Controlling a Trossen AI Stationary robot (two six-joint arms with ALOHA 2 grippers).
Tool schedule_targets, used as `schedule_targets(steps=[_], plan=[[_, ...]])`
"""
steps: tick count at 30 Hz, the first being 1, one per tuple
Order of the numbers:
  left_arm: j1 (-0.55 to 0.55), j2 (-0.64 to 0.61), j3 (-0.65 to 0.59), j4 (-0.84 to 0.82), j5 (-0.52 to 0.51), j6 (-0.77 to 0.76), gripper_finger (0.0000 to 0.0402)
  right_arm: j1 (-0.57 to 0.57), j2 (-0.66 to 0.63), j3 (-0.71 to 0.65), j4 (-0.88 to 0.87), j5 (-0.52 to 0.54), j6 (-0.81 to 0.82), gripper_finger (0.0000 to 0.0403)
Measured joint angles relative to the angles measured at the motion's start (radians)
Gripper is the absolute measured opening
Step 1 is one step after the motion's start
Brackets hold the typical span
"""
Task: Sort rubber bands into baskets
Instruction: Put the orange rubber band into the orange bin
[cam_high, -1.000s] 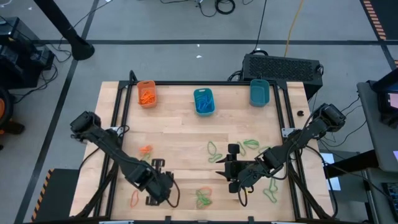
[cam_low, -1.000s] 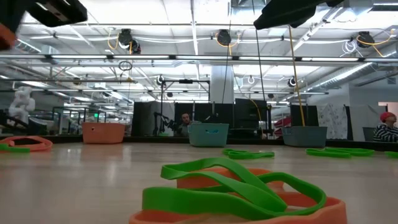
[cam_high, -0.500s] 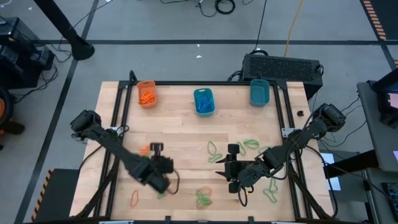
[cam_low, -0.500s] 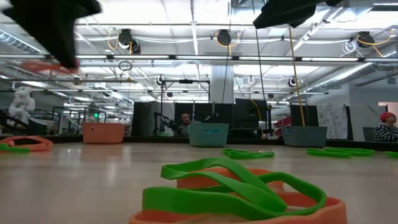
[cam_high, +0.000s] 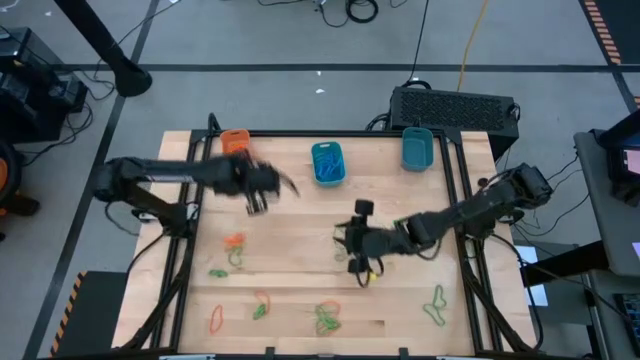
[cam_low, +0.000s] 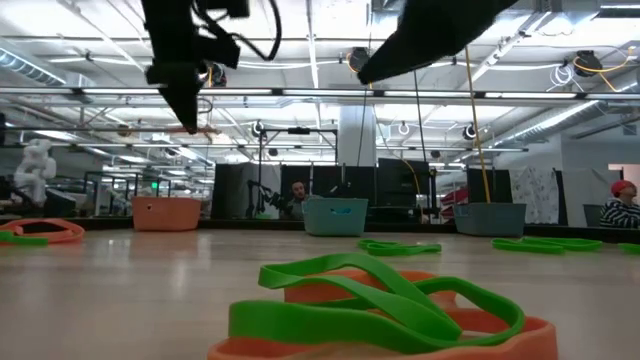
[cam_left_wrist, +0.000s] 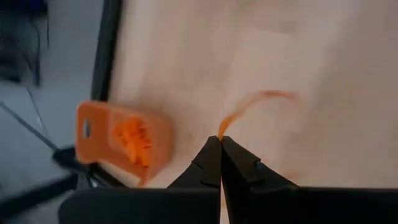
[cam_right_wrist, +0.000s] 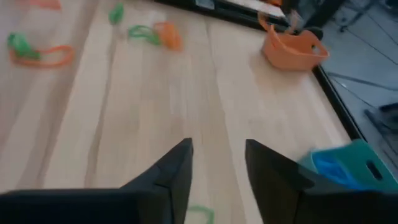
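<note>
one orange rubber band (cam_left_wrist: 249, 106) hangs pinched in the left tool (cam_left_wrist: 220, 146), near the orange basket (cam_left_wrist: 118, 140).

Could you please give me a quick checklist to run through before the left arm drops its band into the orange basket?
1. Left gripper shut on the orange rubber band: ok.
2. Band dangles free of the table: ok.
3. Left gripper above the orange basket: not ok, it sits beside it toward the table's middle.
4. Orange basket already holds only orange bands: ok.
5. Right gripper away from the basket, near the table's middle: ok.
6. Right gripper empty, fingers apart: ok.
</note>
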Motion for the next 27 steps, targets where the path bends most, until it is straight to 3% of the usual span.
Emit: schedule_targets(steps=[5, 8, 13, 19, 27], plan=[[0.328, -0.12, -0.076, 0.109, 0.126, 0.087, 0.0001, -0.119, 0.0, -0.04, 0.178, -0.151, -0.092, 0.0072], [0.504, -0.138, -0.1, 0.146, 0.151, 0.116, 0.0001, -0.173, 0.0, -0.093, 0.291, -0.195, -0.109, 0.0014], [0.71, -0.103, -0.103, 0.228, 0.218, 0.142, 0.0001, -0.229, 0.0, -0.139, 0.32, -0.245, -0.068, 0.0005], [0.817, -0.011, -0.103, 0.286, 0.27, 0.186, 0.0001, -0.233, 0.0, -0.143, 0.318, -0.283, -0.059, 0.0002], [0.85, 0.124, -0.103, 0.289, 0.258, 0.189, 0.0001, -0.231, 0.0, -0.144, 0.301, -0.283, -0.068, 0.0001]])
